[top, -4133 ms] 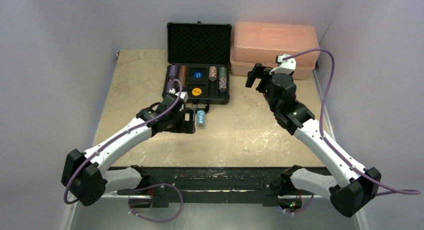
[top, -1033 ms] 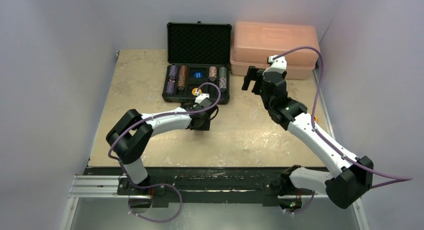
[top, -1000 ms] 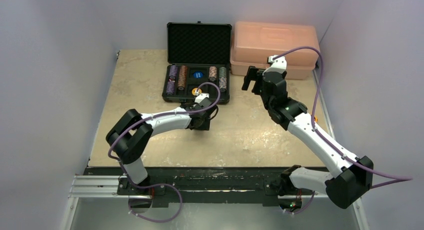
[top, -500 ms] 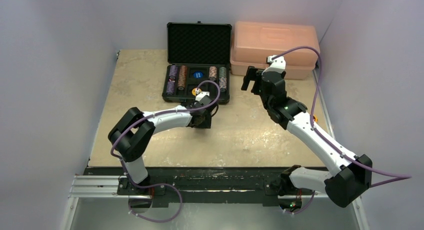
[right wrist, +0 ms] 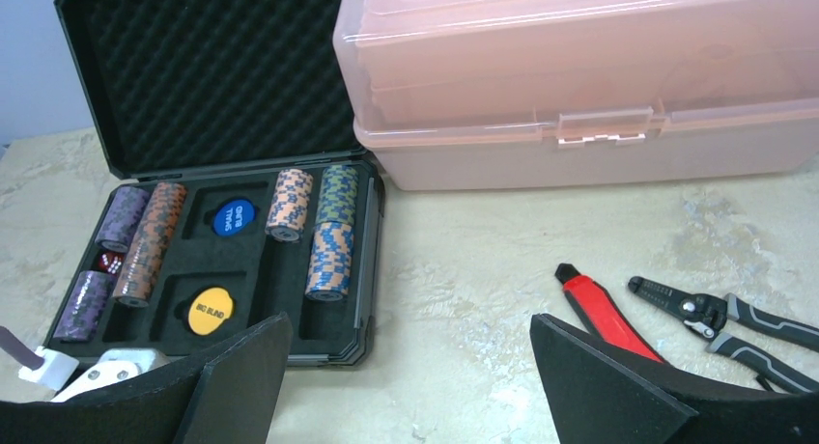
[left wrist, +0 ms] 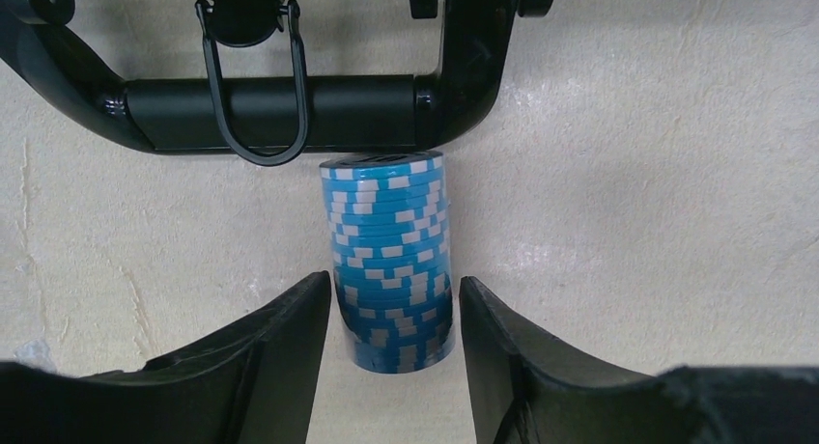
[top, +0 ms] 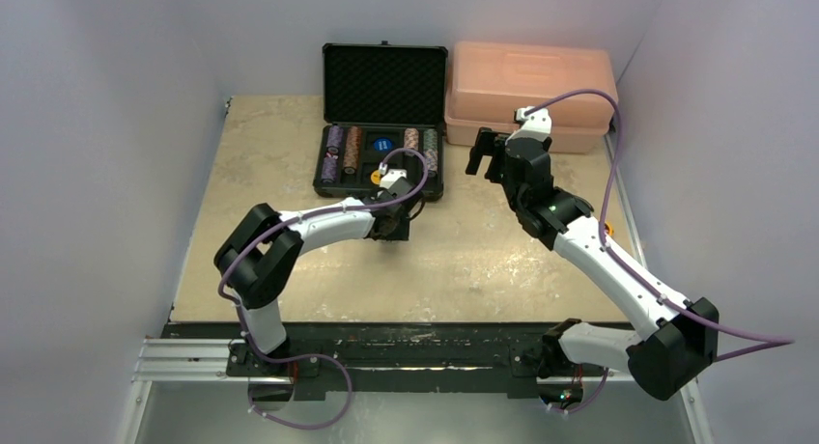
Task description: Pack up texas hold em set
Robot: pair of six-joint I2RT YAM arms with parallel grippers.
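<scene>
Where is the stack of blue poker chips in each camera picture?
Top external: hidden under the left gripper, before the black case.
Left wrist: blue chip stack at centre, between the gripper's fingers.
Right wrist: not in it.
Shared landmark: the black case; left wrist shows only its handle.

You see the open black case (right wrist: 222,77), chip stacks (right wrist: 328,236) lying in its slots, just beside the closed pink box (right wrist: 579,87). A red-handled tool (right wrist: 604,319) and grey-handled pliers (right wrist: 720,320) lie near the wide-spread right gripper (right wrist: 410,367).

Case handle (left wrist: 270,106) blocks way just beyond blue chip stack (left wrist: 391,261); bare table (left wrist: 628,222) open rightward.
</scene>
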